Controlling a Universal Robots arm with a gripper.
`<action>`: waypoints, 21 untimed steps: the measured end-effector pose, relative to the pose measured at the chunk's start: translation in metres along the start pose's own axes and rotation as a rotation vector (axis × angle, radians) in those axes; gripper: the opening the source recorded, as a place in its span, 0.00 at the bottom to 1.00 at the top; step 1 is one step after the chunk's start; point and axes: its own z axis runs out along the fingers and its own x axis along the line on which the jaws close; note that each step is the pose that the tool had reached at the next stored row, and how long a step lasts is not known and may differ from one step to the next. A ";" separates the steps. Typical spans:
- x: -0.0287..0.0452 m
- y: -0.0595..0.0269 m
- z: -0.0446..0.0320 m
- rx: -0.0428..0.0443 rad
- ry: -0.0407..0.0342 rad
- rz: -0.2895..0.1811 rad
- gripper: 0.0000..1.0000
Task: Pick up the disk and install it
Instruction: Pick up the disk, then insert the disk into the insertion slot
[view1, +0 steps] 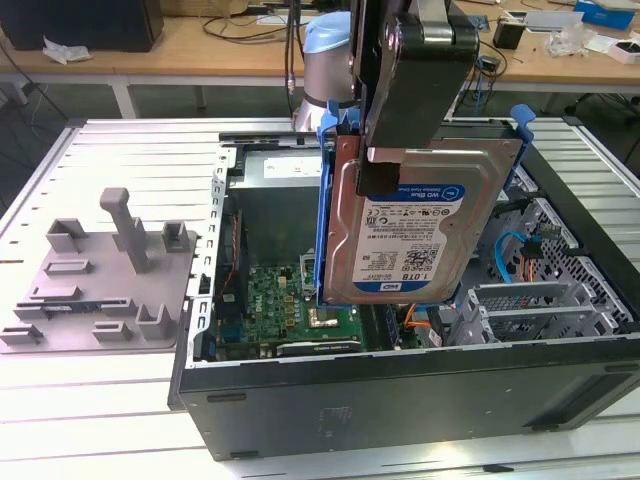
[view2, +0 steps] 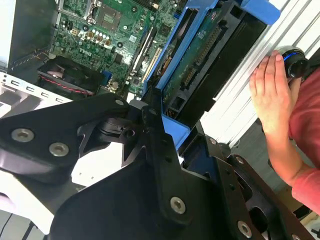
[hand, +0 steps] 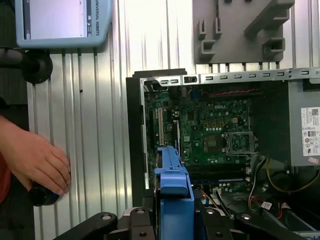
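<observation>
**Disk held above open case**

Gripper (view1: 405, 150) jaws clamped on the top edge of the disk (view1: 410, 230). The disk hangs upright, label outward, over the open computer case (view1: 400, 390) and clear of the motherboard (view1: 275, 295). Grey fixture (view1: 100, 270) sits on the counter (view1: 100, 420) at the exterior view's left. A person's hand (hand: 37, 162) rests on the counter near the case.

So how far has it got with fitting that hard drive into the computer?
The pick-up looks done: the gripper is shut on the disk, holding it upright above the open computer case. The install is left: the disk is up over the motherboard, not seated in any bay yet.
</observation>
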 end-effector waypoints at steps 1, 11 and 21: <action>0.0000 0.0000 0.0000 0.0000 0.0000 0.000 0.37; 0.0000 -0.0004 0.0000 0.0000 0.0000 0.000 0.37; -0.0026 -0.0004 0.0000 0.0000 -0.0007 -0.001 0.37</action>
